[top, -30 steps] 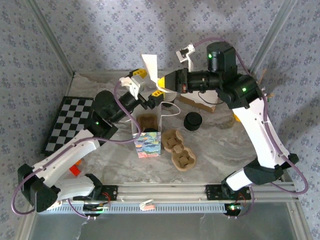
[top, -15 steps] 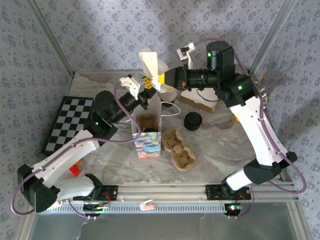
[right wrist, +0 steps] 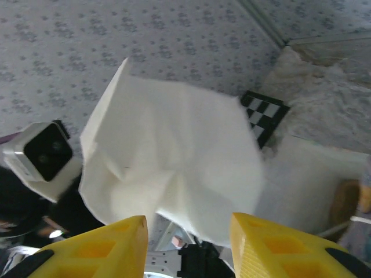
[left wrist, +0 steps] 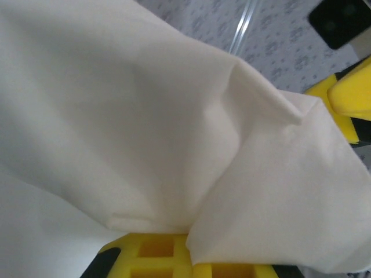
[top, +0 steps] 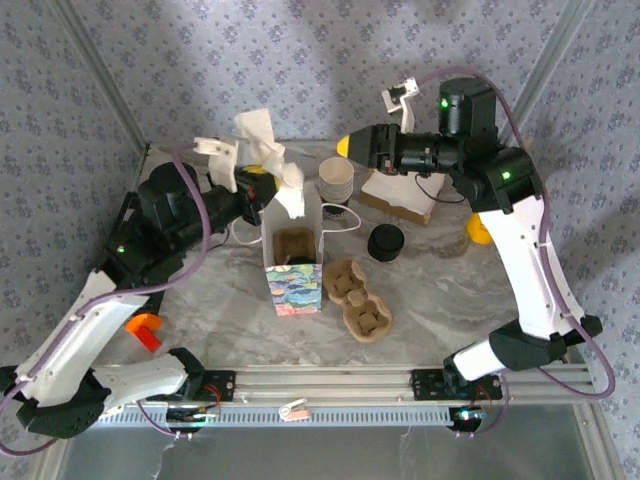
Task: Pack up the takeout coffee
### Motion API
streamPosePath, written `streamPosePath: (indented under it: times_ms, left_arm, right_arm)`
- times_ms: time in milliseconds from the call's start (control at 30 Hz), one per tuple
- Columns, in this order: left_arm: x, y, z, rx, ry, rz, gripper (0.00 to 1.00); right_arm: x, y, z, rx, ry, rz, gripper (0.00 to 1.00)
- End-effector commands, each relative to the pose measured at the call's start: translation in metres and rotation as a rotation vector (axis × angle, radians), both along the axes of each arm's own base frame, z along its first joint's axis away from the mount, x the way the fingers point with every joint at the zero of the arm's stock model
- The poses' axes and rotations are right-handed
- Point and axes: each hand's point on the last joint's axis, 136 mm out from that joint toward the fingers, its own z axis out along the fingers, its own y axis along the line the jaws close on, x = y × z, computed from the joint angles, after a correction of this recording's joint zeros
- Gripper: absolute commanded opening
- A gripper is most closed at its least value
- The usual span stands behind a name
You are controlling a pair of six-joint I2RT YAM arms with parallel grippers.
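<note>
White napkin [top: 264,150] hangs pinched in the left gripper [top: 262,188] beside the open bag [top: 295,288], while the right gripper [right wrist: 188,223] has its jaws spread.

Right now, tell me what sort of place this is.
Probably a robot test cell, not a café: patterned backdrop walls, an aluminium rail along the near edge, a checkerboard, and a paper bag staged on the table.
</note>
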Motion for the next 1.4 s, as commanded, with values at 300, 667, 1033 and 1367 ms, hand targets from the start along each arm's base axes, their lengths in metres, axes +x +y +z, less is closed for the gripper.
streamPosePath:
  times_ms: [300,667,1033,1367]
  left_arm:
    - [0.000,-0.016,-0.086,0.167,0.450,0.041,0.00]
    - [0.025,-0.033,-0.134,0.275,0.564,0.089,0.00]
    - [0.038,-0.038,-0.196,0.418,0.691,0.141,0.06]
    - [0.034,-0.042,-0.160,0.345,0.641,0.084,0.43]
  right_arm:
    - [0.002,-0.021,-0.026,-0.017,0.029,-0.049,0.47]
    - [0.004,-0.023,-0.033,-0.009,0.031,-0.049,0.48]
    - [0.008,-0.023,-0.041,0.002,0.071,-0.057,0.48]
    - [0.011,-0.027,-0.043,0.008,0.078,-0.064,0.49]
